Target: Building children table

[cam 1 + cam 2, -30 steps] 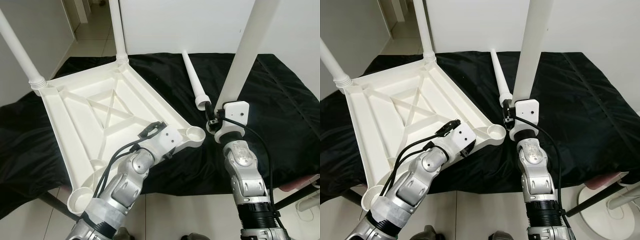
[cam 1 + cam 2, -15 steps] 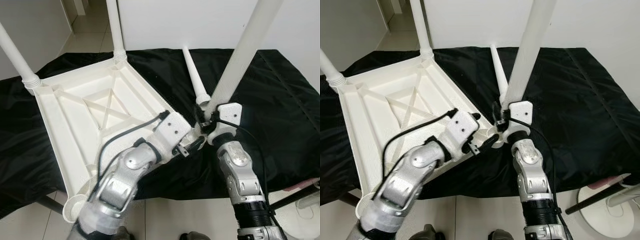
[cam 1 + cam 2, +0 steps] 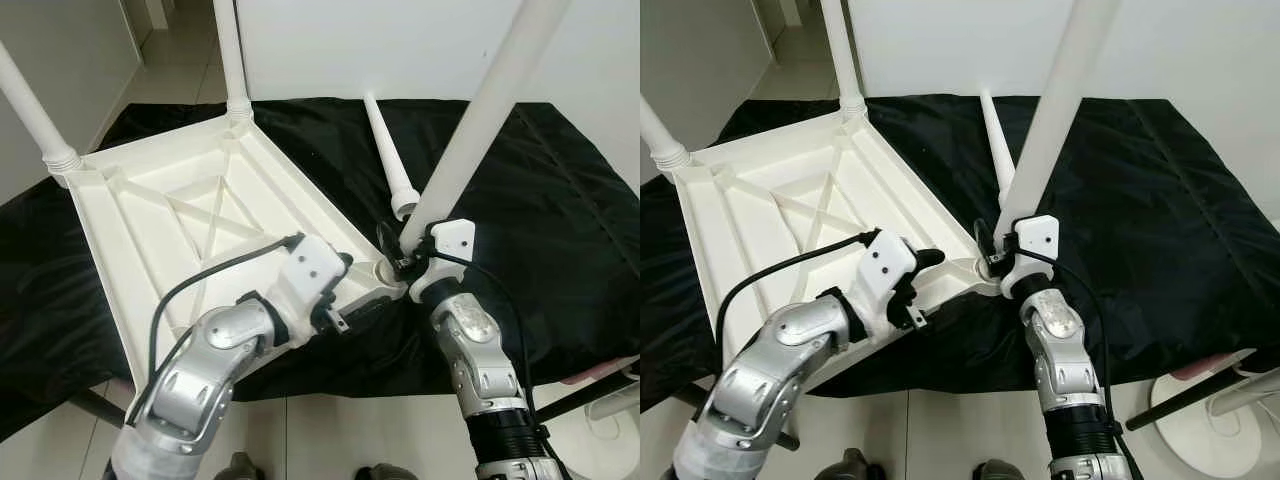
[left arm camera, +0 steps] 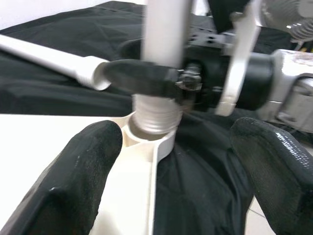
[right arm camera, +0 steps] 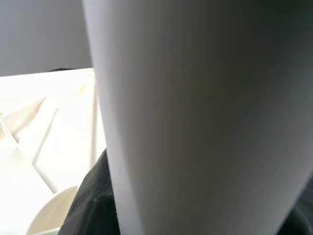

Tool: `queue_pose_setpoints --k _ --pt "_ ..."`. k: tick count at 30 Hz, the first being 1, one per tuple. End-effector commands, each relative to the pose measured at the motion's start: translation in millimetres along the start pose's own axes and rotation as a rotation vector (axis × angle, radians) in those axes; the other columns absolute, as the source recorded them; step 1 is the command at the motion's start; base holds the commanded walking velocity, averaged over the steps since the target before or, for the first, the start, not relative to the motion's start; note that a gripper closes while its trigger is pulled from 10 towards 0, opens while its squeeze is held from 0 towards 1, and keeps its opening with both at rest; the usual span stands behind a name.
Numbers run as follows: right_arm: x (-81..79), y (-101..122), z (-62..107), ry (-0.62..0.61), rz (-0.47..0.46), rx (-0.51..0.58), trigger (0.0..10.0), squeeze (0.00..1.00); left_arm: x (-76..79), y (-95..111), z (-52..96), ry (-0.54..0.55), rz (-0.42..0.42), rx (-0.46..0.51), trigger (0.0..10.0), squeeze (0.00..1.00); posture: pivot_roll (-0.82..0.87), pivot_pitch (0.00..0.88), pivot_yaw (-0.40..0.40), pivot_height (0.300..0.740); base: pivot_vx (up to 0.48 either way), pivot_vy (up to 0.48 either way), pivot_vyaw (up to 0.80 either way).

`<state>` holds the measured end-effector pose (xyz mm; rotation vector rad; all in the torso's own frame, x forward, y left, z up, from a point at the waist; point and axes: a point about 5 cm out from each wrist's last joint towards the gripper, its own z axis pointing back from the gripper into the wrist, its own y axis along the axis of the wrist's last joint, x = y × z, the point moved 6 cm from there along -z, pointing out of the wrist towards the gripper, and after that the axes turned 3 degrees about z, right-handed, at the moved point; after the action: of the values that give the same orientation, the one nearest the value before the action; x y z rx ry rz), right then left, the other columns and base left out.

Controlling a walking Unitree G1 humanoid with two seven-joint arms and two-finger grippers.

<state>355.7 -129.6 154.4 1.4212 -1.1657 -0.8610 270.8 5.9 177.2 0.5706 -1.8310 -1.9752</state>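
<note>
The white children's table top [image 3: 200, 210] lies upside down on black cloth, with two legs [image 3: 232, 60] screwed in at its far corners. My right gripper [image 3: 400, 258] is shut on a third white leg [image 3: 480, 120], which leans away to the right. The threaded end of this leg sits in the near right corner socket [image 4: 151, 134]. My left gripper [image 3: 345, 295] is open at the rim just left of that socket, one finger [image 4: 73, 181] on each side of the edge. Beyond the socket, a loose fourth leg [image 3: 385, 150] lies on the cloth.
The black cloth [image 3: 560, 180] covers a low work surface whose front edge runs just below the grippers. Tiled floor lies beneath, with a white round stand base [image 3: 1210, 420] at the lower right. A white wall stands close behind.
My right gripper carried the leg left and set its end into the corner socket, tilting it. My left gripper reached up to the corner, then drew back a little along the rim.
</note>
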Motion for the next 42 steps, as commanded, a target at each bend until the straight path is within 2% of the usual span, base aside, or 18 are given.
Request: queue_pose_setpoints --k 1,5,10,17,23,26,31,39,42 --pt "1.6 -23.7 7.2 -0.009 -0.017 -0.087 10.0 0.00 8.0 0.8 2.1 -0.060 0.011 0.000 10.0 0.00 -0.03 0.030 0.004 0.740 0.000 0.000 0.00" --pt "-0.9 -35.0 6.4 0.021 0.002 -0.131 10.0 0.00 6.9 4.3 5.8 -0.068 0.030 0.007 10.0 0.00 -0.03 0.032 0.004 0.740 0.000 0.000 0.00" --pt "-12.4 -31.9 -1.0 0.118 0.083 -0.114 10.0 0.00 4.4 4.4 5.6 -0.055 0.035 -0.002 10.0 0.00 -0.03 0.034 0.008 0.740 0.000 0.000 0.00" --pt "-15.8 -30.2 -7.5 0.154 0.106 -0.100 10.0 0.00 4.2 6.3 6.0 -0.048 0.042 -0.003 10.0 0.00 -0.03 0.034 0.007 0.740 0.000 0.000 0.00" --pt "-26.7 -32.4 -8.9 0.228 0.121 -0.090 10.0 0.00 1.9 7.7 8.1 -0.030 0.045 -0.006 10.0 0.00 -0.02 0.042 0.007 0.740 0.000 0.000 0.00" --pt "-27.3 -32.6 -9.0 0.233 0.122 -0.088 10.0 0.00 1.9 7.9 8.3 -0.030 0.045 -0.007 10.0 0.00 -0.02 0.042 0.007 0.740 0.000 0.000 0.00" --pt "-45.6 -31.7 -3.6 0.362 0.112 -0.075 10.0 0.00 -0.3 9.3 10.8 -0.018 0.040 -0.014 10.0 0.00 0.00 0.050 0.015 0.740 0.000 0.000 0.00" --pt "-47.6 -33.4 0.6 0.401 0.103 -0.082 10.0 0.00 -1.9 11.1 11.4 -0.014 0.037 -0.014 10.0 0.00 0.00 0.050 0.017 0.740 0.000 0.000 0.00" --pt "-43.6 -33.7 -0.2 0.394 0.044 -0.096 10.0 0.00 -2.0 12.0 11.1 -0.012 0.036 -0.013 10.0 0.00 0.00 0.051 0.016 0.740 0.000 0.000 0.00"
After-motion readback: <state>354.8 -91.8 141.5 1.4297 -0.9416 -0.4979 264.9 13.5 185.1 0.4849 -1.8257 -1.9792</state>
